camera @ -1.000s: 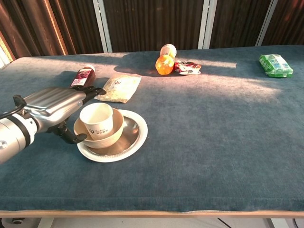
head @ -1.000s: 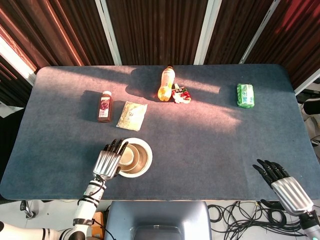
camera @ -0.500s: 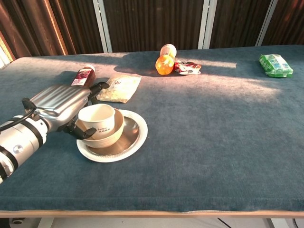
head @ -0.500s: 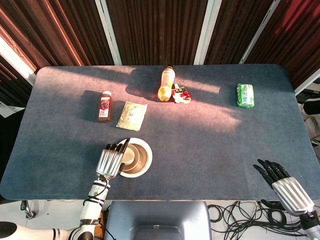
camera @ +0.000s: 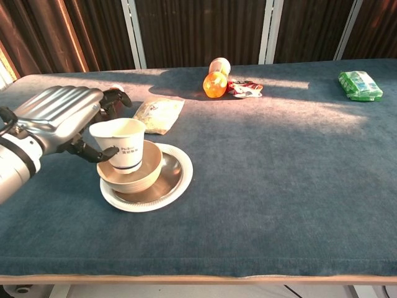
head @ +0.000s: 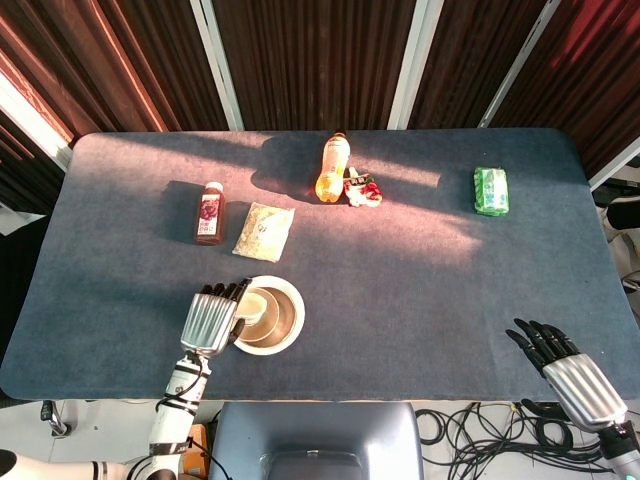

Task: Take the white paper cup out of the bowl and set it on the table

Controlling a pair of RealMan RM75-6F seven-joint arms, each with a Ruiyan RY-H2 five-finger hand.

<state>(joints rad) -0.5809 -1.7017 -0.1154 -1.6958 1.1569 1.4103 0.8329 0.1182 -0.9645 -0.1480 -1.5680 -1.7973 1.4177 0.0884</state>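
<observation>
The left hand [camera: 59,121] grips the white paper cup [camera: 120,144], its base barely clear of the bowl [camera: 129,176], right hand [head: 565,370] idle with fingers spread, so the set-down on the worktop [camera: 279,161] remains.

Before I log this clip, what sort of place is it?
Probably a lab or test room, not a home: a table under blue-grey cloth, dark curtains behind, loose cables on the floor, and groceries laid out like an orange drink bottle and green packet.

I see brown slatted walls [head: 320,60] with white posts [head: 218,60] across the top; sunlight streaks the blue table [head: 420,270] mid-frame.
</observation>
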